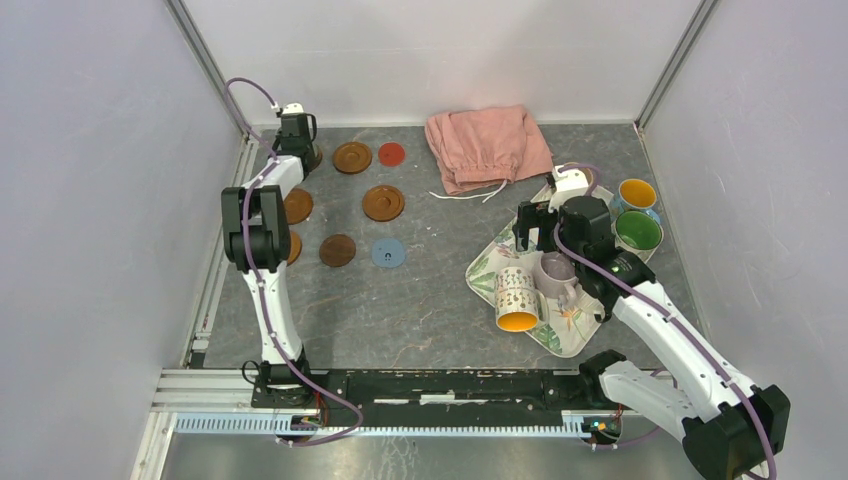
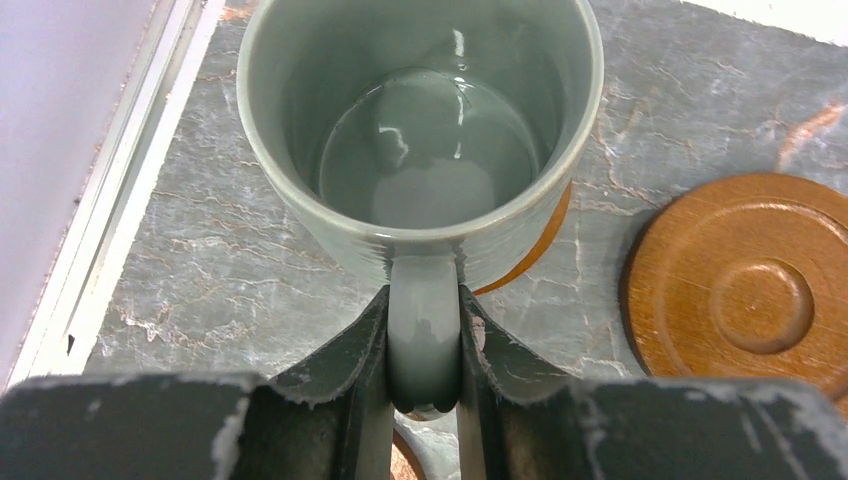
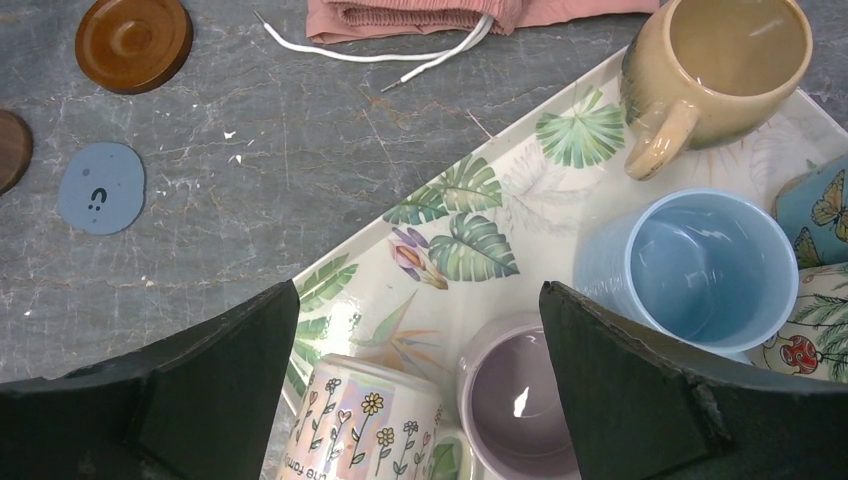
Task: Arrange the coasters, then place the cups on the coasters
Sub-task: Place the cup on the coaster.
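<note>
Since the coasters already lie spread in loose rows over the left half of the table, each apart from its neighbours, the work looks to be at the cup-placing stage. The left tool bears this out: its two fingers are clenched on the handle of the grey-green mug, one on each side, a grip that holds the mug upright and mouth-up while leaving its base free to settle. That mug is at the far left corner of the table, over a brown coaster of which only an orange-brown sliver peeks out beneath its right side; whether the base rests on the disc or hangs just above it, I cannot tell. A second brown coaster lies bare just beside it, probably the next seat. The right tool hovers released, jaws spread wide and holding nothing, above the leaf-patterned tray, where the remaining cups are crowded together: a lilac mug between the jaws, a flowered mug on its side just beside it, and a light blue mug and a beige mug farther along. That wide stance suits coming down around the lilac mug, though its close neighbours could get nudged. A pink cloth lies bunched at the back, apart from both arms.
</note>
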`<state>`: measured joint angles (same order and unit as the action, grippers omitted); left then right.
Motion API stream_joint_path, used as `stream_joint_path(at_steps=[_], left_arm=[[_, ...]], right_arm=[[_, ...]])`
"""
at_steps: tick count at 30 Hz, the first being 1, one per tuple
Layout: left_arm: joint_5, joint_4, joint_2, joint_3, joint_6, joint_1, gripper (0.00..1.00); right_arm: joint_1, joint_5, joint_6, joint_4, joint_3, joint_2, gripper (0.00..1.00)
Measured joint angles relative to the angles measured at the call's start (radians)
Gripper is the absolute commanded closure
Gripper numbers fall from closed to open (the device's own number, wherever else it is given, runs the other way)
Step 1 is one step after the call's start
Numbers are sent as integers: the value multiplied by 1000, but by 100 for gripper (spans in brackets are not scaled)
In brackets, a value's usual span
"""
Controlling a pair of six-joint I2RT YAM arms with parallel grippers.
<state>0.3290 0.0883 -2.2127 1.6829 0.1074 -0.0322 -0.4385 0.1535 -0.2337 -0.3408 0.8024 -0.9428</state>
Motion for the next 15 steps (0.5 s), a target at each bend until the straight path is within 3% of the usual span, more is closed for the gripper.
stream_joint_path(at_steps=[9, 15], left_arm=[[-24, -34, -3, -13, 0, -22, 97], [-24, -102, -2, -56, 0, -22, 84]], right_arm=[[0, 0, 3, 8, 0, -7, 2], [0, -5, 4, 10, 0, -8, 2]])
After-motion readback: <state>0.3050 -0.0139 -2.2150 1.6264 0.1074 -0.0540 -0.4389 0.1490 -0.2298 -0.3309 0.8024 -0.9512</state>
